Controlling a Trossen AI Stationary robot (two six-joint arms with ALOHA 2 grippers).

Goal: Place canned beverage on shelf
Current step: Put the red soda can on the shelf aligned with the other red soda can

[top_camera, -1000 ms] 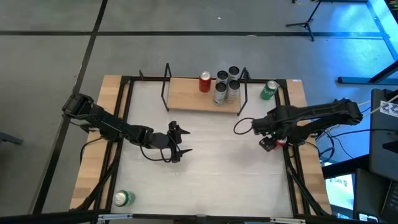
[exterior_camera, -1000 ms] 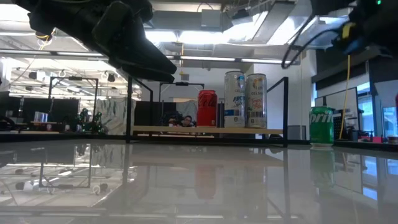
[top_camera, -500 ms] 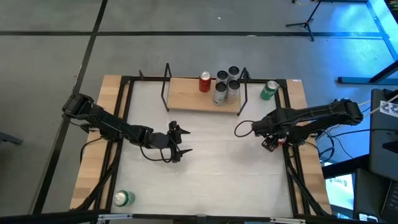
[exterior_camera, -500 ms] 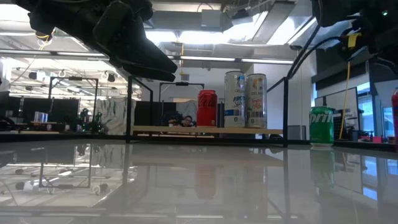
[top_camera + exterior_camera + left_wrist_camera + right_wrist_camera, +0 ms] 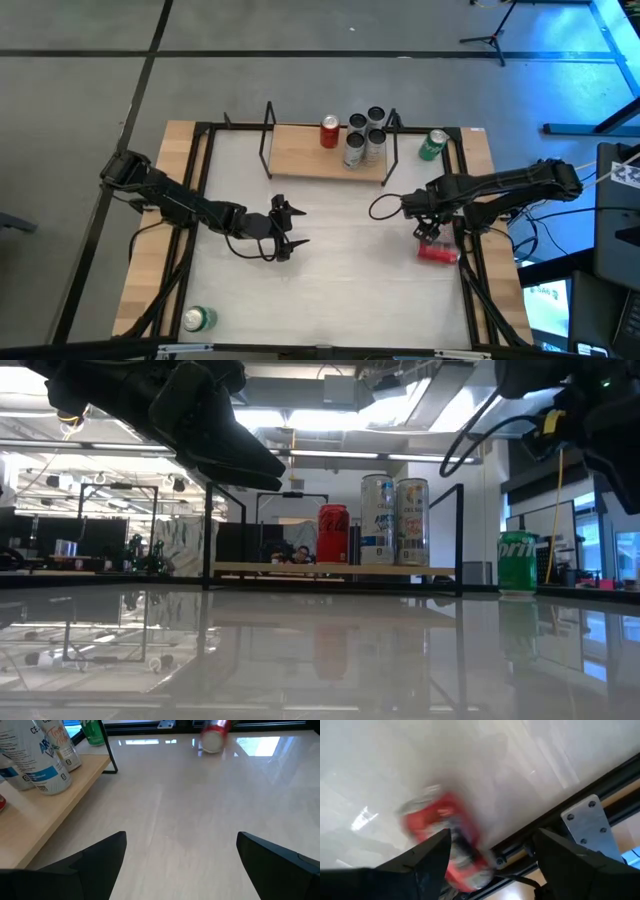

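A red can [image 5: 438, 253] lies on its side on the white table by the right frame rail, blurred in both wrist views [image 5: 445, 840] [image 5: 215, 732]. My right gripper [image 5: 426, 230] points down just above it, open, its left finger over the can. The shelf [image 5: 310, 158] stands at the far edge; on its board stand another red can [image 5: 329, 132] and several silver cans [image 5: 365, 138]. A green can [image 5: 432, 145] stands on the table to the shelf's right. My left gripper [image 5: 285, 232] hangs open over the table's middle left, nothing between its fingers [image 5: 180, 865]. My right gripper stands over the lying red can with its fingers pointing down. The can is blurred, and I cannot tell whether a finger touches it.
A black metal frame [image 5: 465, 250] runs along the table's sides, close to the fallen can. A second green can [image 5: 198, 319] sits at the near left corner. The white tabletop [image 5: 340, 250] between the two arms lies bare.
The red can, which stood upright at my right gripper, has tipped over toward the table's near edge. It now lies on its side, still moving. My right gripper has rolled a little at the wrist and stays open.
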